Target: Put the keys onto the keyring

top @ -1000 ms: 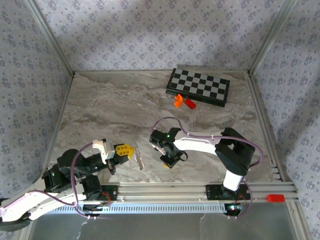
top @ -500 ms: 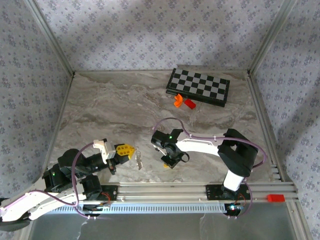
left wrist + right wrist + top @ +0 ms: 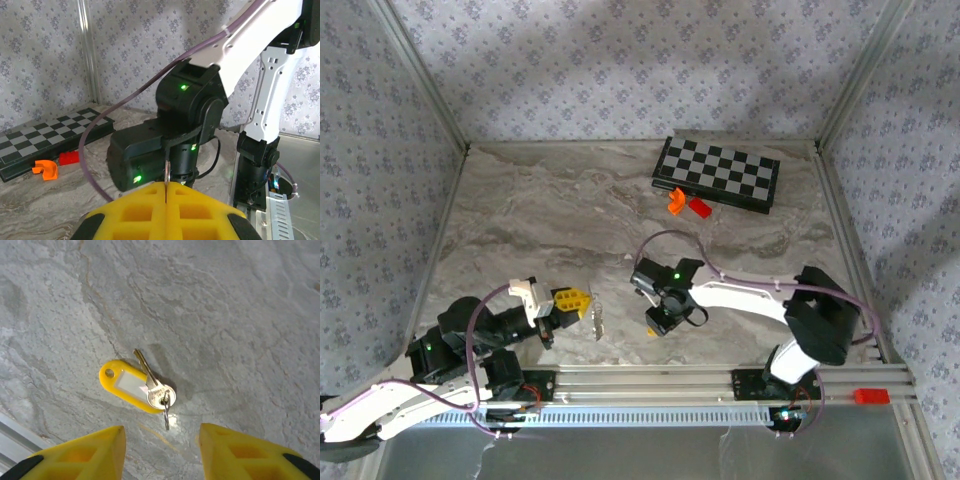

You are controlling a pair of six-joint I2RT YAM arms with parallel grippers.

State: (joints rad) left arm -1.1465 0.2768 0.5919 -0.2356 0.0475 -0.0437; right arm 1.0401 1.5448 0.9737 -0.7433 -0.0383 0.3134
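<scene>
Near edge: left end effector [image 3: 166, 200] has its yellow foam-like pads pressed together on a thin silver metal piece [image 3: 166, 174], held edge-on and proud of the tips. I read it as the keyring, presented upright so a key can be threaded on. Just beyond, right end effector [image 3: 161, 450] hovers with jaws spread and empty, straight over the key [image 3: 156, 385] lying flat on the marbled grey worktop [image 3: 550, 220] — bright steel, small wire loop at its bow, glossy oval yellow tag [image 3: 125, 384] — probably lining up a pick, awkward on a hard flat surface. Far back sit a checkered board [image 3: 720, 172] plus an orange piece [image 3: 675, 201] and a red piece [image 3: 700, 207], seemingly unrelated.
</scene>
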